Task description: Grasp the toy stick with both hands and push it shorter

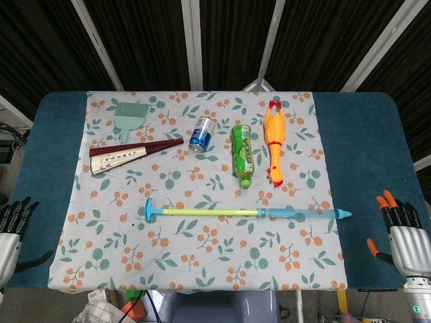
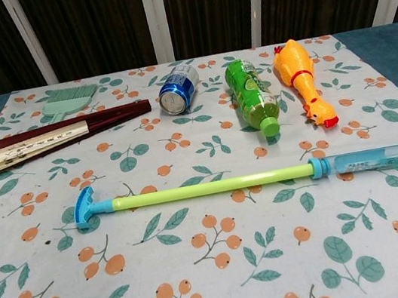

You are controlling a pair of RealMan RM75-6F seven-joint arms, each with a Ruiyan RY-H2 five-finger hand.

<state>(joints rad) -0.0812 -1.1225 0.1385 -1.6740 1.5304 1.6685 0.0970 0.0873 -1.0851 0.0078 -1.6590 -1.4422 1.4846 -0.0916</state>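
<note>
The toy stick [image 1: 246,213] lies across the floral cloth, fully stretched out: a blue T-handle at its left end, a yellow-green rod in the middle, a clear blue tube to the right ending in a cone tip. The chest view shows the stick [image 2: 213,187] running off the right edge. My left hand [image 1: 12,229] hangs at the table's left edge, well left of the handle, fingers apart and holding nothing. My right hand [image 1: 403,232] sits past the tip at the right edge, fingers spread and empty. Neither hand appears in the chest view.
Behind the stick lie a folded fan [image 1: 131,155], a green brush [image 1: 129,116], a blue can [image 1: 201,133], a green bottle [image 1: 242,153] and a rubber chicken [image 1: 275,141]. The cloth [image 1: 202,262] covers a blue table [image 1: 367,134].
</note>
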